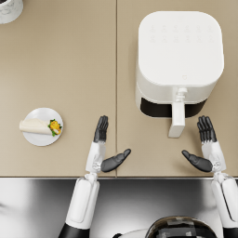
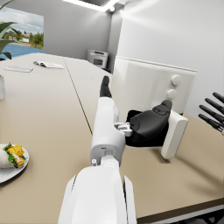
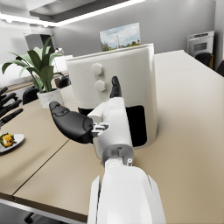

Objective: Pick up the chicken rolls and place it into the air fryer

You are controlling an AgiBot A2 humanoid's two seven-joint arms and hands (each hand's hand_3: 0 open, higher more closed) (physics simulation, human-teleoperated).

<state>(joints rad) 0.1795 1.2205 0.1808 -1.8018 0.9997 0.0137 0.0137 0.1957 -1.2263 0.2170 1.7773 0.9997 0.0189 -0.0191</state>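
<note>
Beige tabletop is being shared by everything in play, and the chicken roll is being carried on a small white plate at the robot's left, well apart from the air fryer on the right. The roll's long axis is being laid roughly across the head view, its pale wrapped end pointing outward to the left and its yellow-green filling end facing the left hand.

Nothing is being held by either hand. The left hand is being kept flat and released, fingers extended forward and thumb spread inward; the right hand is being presented in the same loose, empty pose just beside the fryer's handle.

The plate is lying near the left hand, on its outer side and slightly ahead of it, while the right hand is being separated from it by the whole left arm. The reach is therefore judged to belong to the left hand, and a sideways move outward is being called for, with the grip closed across the roll's short width. The fryer's drawer seems to be shut, a dark panel being shown on its front.
</note>
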